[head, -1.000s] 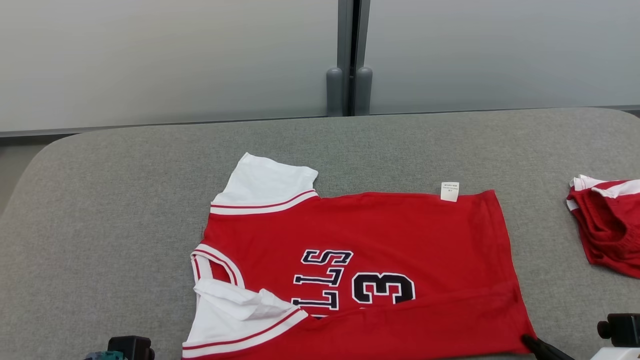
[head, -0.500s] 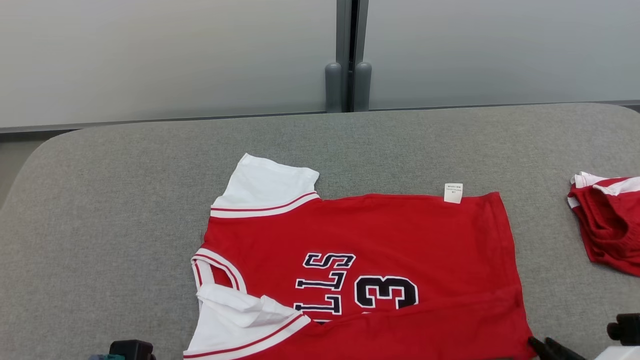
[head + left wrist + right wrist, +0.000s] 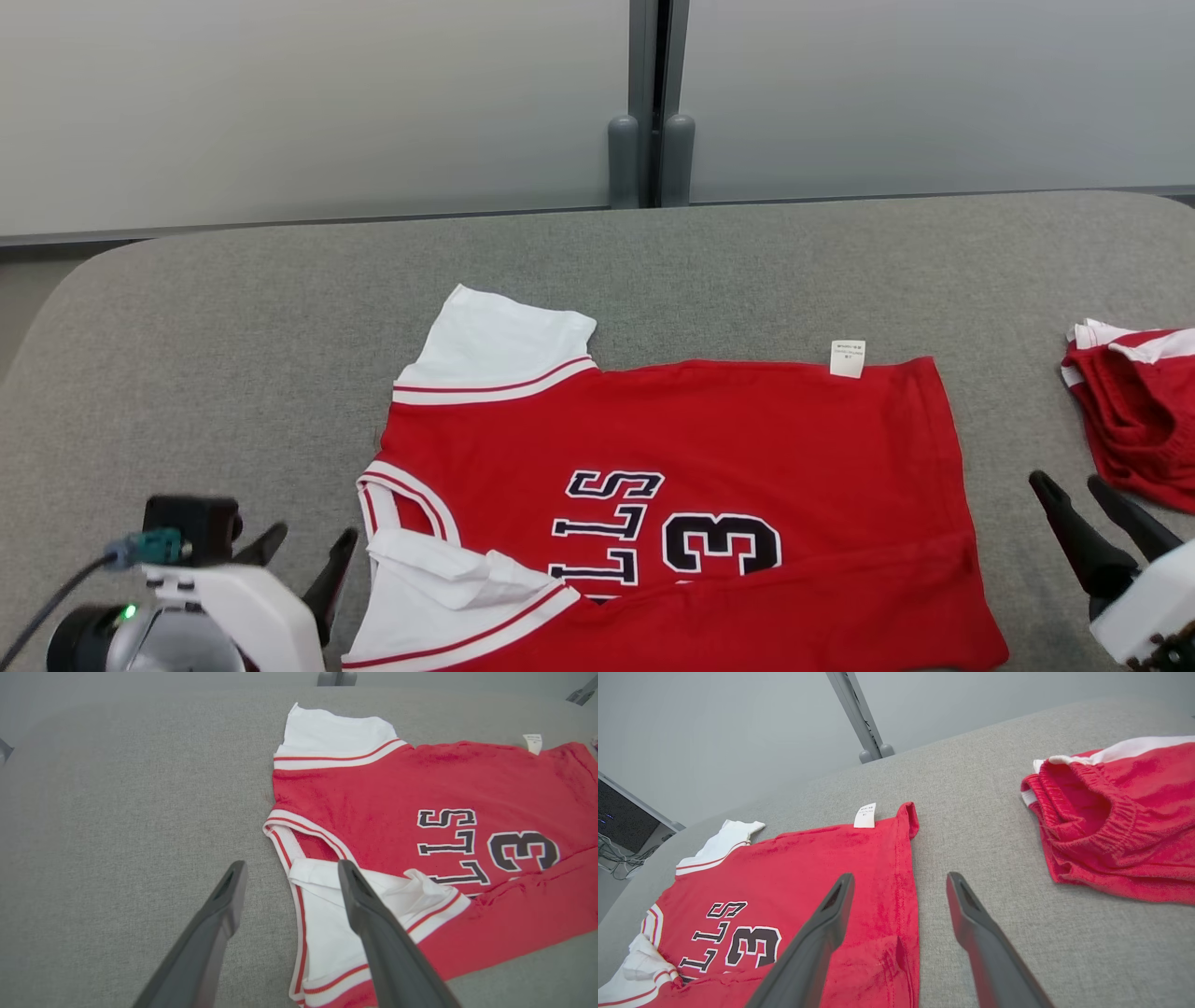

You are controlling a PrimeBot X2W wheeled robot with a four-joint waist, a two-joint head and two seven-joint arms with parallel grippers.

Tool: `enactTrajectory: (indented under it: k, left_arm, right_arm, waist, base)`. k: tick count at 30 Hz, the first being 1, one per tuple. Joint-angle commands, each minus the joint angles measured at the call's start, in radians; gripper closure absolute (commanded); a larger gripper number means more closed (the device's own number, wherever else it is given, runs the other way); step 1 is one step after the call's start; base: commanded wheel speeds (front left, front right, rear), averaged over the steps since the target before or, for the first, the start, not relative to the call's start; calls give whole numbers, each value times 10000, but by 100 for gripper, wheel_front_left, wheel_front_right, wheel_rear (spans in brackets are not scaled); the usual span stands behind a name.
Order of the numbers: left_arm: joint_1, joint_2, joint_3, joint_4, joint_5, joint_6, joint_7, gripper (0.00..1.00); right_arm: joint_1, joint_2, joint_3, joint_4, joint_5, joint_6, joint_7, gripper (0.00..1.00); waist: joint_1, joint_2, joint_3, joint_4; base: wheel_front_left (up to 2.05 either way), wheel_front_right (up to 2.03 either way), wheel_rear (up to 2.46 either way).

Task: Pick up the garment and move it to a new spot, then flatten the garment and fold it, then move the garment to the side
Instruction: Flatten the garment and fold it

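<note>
Red jersey [image 3: 700, 429] mid-frame; left gripper [image 3: 315, 534] lower left, right gripper [image 3: 1064, 479] lower right, both released. Upper right: red shorts [image 3: 1111, 826], waistband gaping.

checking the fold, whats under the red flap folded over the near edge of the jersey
Under the flap lies the jersey itself; its lettering runs beneath, LLS and 3 showing. The remaining letters are covered.

The garment [image 3: 672, 439] is spread on the worktop [image 3: 233, 327], w/ the shorts [image 3: 1134, 420] set apart at its right. The left end effector [image 3: 316, 534] is held just left of the near sleeve [image 3: 439, 597], the right end effector [image 3: 1065, 481] btwn garment & shorts.
</note>
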Motion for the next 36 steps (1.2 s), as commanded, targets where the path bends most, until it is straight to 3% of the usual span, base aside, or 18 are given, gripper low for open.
enactTrajectory:
  k: [1, 6, 10, 16, 17, 25, 36]
  left_arm:
    - [-436, -119, 151, -38, 52, -118, -19, 0]
    - [-1973, -126, 8, 664, 631, -813, 720, 0]
    - [-3476, -390, -38, 1464, 912, -1615, 1497, 0]
    - [-5633, -1223, -148, 3071, 706, -2992, 2871, 0]
    - [-5633, -1223, -148, 3071, 706, -2992, 2871, 0]
    - [-7829, -2368, -437, 5736, 438, -4478, 4548, 0]
    - [-9316, -2987, -609, 8067, 505, -5372, 5273, 0]
  right_arm:
    - [-319, 216, -106, 30, -122, 20, 13, 0]
    - [-1893, 810, -334, 595, -809, 18, 515, 0]
    - [-3280, 1164, -479, 1415, -1036, 17, 892, 0]
    - [-5227, 1346, -154, 2733, -1058, 14, 1791, 0]
    - [-5227, 1346, -154, 2733, -1058, 14, 1791, 0]
    - [-7135, 1505, 752, 4106, -932, 12, 3245, 0]
    - [-7886, 1607, 1675, 3919, -392, 12, 3108, 0]
  waist:
    - [0, -1, 120, -28]
    - [0, -1, 762, -235]
    - [0, -1, 1392, -277]
    - [0, -1, 2326, -370]
    - [0, -1, 2326, -370]
    - [0, -1, 3112, -663]
    - [0, -1, 4146, -1219]
  base:
    - [0, 0, 0]
    - [0, 0, 0]
    - [0, 0, 0]
    - [0, 0, 0]
    - [0, 0, 0]
    - [0, 0, 0]
    - [0, 0, 0]
